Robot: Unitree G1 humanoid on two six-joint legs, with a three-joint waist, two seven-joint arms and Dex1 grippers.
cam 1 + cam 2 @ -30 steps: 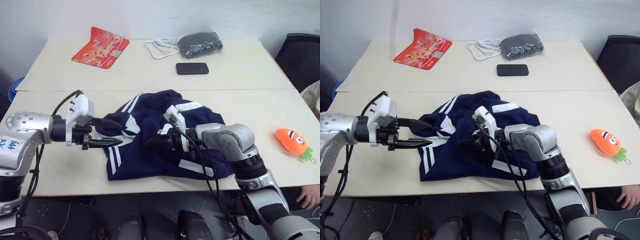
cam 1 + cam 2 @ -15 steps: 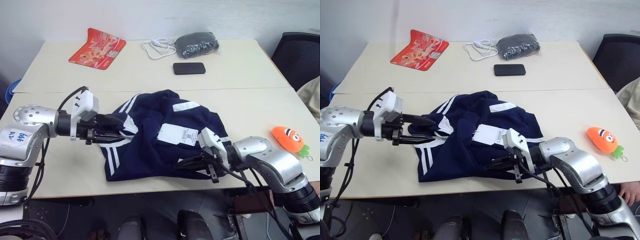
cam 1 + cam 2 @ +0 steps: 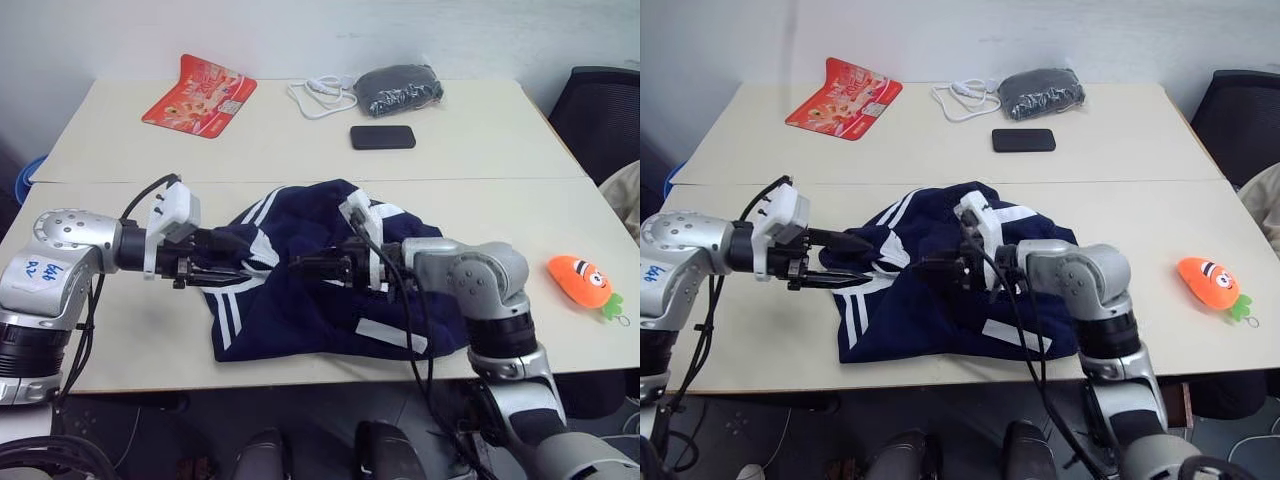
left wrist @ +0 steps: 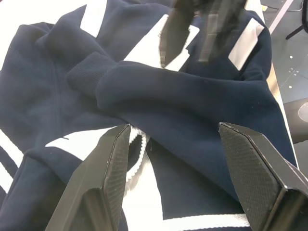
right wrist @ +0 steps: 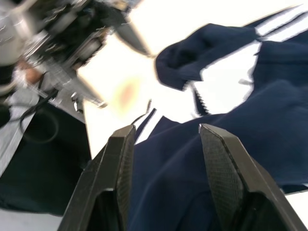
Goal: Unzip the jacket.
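Observation:
The navy jacket [image 3: 300,310] with white stripes lies crumpled at the middle of the near table [image 3: 120,330]. My left gripper [image 3: 222,272] is at its left edge, open, and a thick dark fold [image 4: 183,101] and a white-edged strip lie between its fingers [image 4: 108,173]. From the right, my right gripper [image 3: 310,268] points left just above the jacket's middle. It is open with nothing between its fingers [image 5: 120,163]. The two grippers face each other a short way apart. The right arm hides part of the jacket.
On the far table lie a red packet [image 3: 200,95], a white cable [image 3: 322,95], a dark grey bundle in clear plastic [image 3: 400,88] and a black phone [image 3: 383,137]. An orange carrot plush [image 3: 580,280] sits at the right of the near table. A black chair [image 3: 600,110] stands beyond.
My right gripper has gone from the jacket's front edge back up over its middle and has opened. Its arm now covers the white tag. The left gripper has kept its place.

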